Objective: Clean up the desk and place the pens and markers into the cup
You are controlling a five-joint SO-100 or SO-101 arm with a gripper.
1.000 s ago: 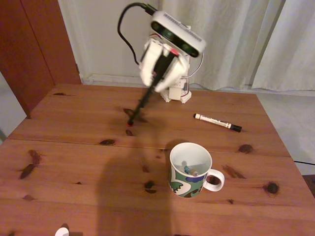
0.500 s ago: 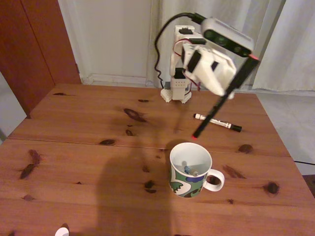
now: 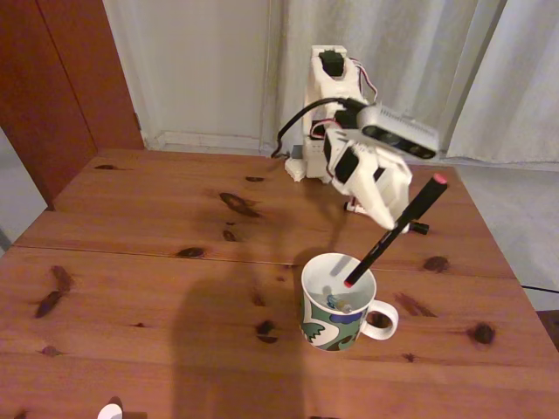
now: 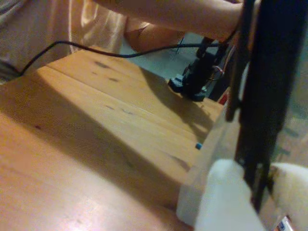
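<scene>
In the fixed view my gripper is shut on a thin black pen with red ends. The pen is tilted, its lower red tip inside the mouth of the cup, a white mug with a green and blue pattern. Other slim sticks lie at the cup's bottom. Behind the gripper a white marker lies on the desk, with its black cap and part of its white other end showing. The wrist view has the black pen running upright between my white fingers, with the gripper shut on it.
The arm's white base stands at the desk's far edge, with curtains behind. The wrist view shows a person's arm, a black cable and a dark device at the desk's far end.
The arm swung from the left side of the desk to the right with the pen, then lowered it; the pen's tip is now in the cup's mouth.
</scene>
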